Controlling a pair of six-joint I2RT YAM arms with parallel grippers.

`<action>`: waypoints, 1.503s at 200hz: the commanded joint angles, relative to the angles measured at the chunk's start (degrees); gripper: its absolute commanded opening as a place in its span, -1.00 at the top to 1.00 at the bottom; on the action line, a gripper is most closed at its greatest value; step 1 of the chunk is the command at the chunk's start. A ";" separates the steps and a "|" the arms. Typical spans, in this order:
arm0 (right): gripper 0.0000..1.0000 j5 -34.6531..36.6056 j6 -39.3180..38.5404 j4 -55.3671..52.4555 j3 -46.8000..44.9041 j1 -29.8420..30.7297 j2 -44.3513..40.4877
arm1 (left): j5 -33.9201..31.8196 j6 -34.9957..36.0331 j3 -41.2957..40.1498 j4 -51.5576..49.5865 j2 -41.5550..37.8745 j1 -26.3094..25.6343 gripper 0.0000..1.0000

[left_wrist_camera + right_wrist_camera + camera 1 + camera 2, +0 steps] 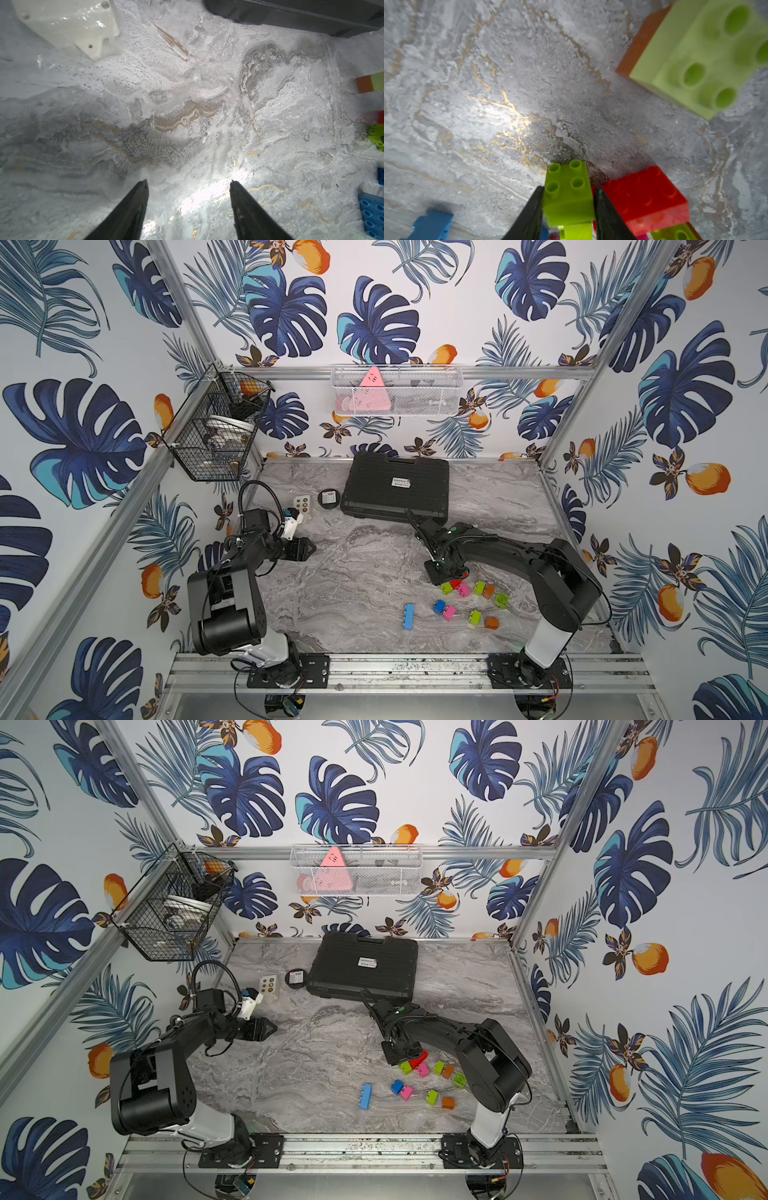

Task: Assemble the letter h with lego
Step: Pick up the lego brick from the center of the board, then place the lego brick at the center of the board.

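My right jaws are pinched on the lime brick (568, 193), one on each side face, studs showing; it lies just beside the red brick (645, 195). My left jaws hang open and empty over the worktop (187, 104), well apart from the red brick, so the right arm is nearer.

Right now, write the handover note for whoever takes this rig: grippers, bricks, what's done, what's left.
Left gripper: open and empty, over bare table, away from the bricks.
Right gripper: jaws against both sides of a lime brick, next to a red brick. Whether it is lifted cannot be told.
Other bricks: loose on the table by the right arm, among them a long blue brick, a pink brick and an orange brick.
Done: no letter shape visible yet.
Left: build the whole h.
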 commanded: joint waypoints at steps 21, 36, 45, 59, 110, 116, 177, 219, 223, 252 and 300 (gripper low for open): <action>0.25 0.84 -0.77 2.76 0.39 1.00 -2.90 | 1.00 1.37 0.23 -0.35 -0.16 0.09 -0.36; 0.26 -0.76 -1.67 5.94 1.24 2.73 -4.03 | 0.94 1.42 0.33 -0.44 0.07 0.07 -0.32; 0.26 -1.20 -2.45 8.40 1.93 4.21 -4.36 | 1.61 1.71 0.45 -1.03 -0.24 0.10 -0.31; 0.26 -0.70 -3.57 13.70 2.77 7.19 -3.94 | 3.92 2.75 1.76 -3.83 -1.18 0.09 -0.31; 0.27 -0.01 -1.09 37.07 3.94 14.27 4.28 | 5.99 5.89 5.83 -12.20 -3.52 0.07 -0.32; 0.27 0.45 -0.74 38.77 4.47 15.16 5.50 | 6.16 6.15 5.63 -12.42 -3.52 0.07 -0.33; 0.26 5.77 -3.09 50.27 5.31 19.01 13.47 | 6.14 4.89 3.84 -10.68 -1.39 0.06 -0.31; 0.20 5.21 -4.51 51.72 -2.01 19.03 11.46 | 4.23 4.15 2.86 -8.60 -2.50 0.06 -0.31; 0.19 5.14 -4.58 51.83 -2.76 19.01 11.14 | 4.18 4.07 2.79 -8.45 -2.53 0.09 -0.31; -0.02 6.96 -3.05 51.93 -6.85 19.03 7.81 | 3.19 3.36 2.35 -7.58 -2.96 0.11 -0.31; -0.10 8.19 1.87 39.37 -5.83 18.95 -0.69 | 3.21 2.79 1.74 -6.98 -4.00 0.07 -0.31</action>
